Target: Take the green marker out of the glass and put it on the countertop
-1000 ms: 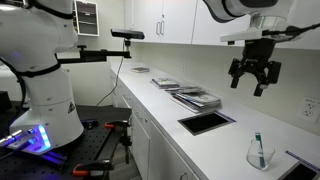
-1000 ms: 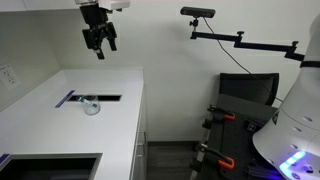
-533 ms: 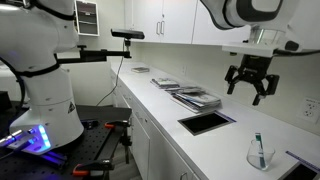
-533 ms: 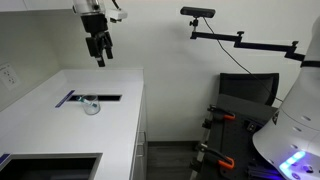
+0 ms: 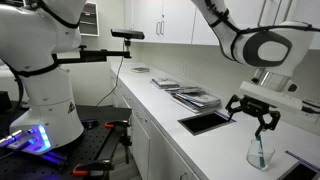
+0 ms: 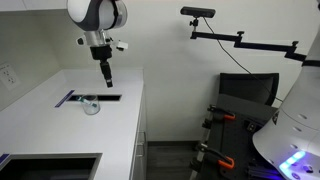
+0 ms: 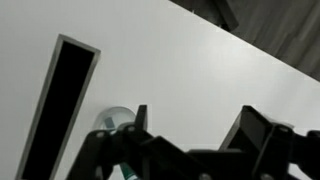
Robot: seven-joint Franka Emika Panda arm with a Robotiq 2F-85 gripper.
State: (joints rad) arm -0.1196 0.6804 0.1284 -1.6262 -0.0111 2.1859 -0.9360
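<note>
The clear glass (image 5: 260,154) stands on the white countertop (image 5: 160,105) past the dark cutout (image 5: 206,122), with the green marker (image 5: 259,146) upright in it. My gripper (image 5: 256,118) hangs open just above the glass, holding nothing. In an exterior view the gripper (image 6: 105,77) is above and to the right of the glass (image 6: 91,104). In the wrist view the glass (image 7: 112,119) sits by the left finger (image 7: 140,118), a bit of green marker (image 7: 128,172) shows low down, and bare countertop (image 7: 190,70) lies between the spread fingers.
Stacks of papers (image 5: 196,97) lie further along the counter. A wall outlet (image 5: 309,108) is behind the glass. A thin bluish item (image 6: 66,99) lies by the cutout (image 6: 100,98). A second dark cutout (image 6: 50,165) is at the near end.
The gripper has come down from high above the counter to just above the glass, and has turned about its axis. Glass and marker have not moved.
</note>
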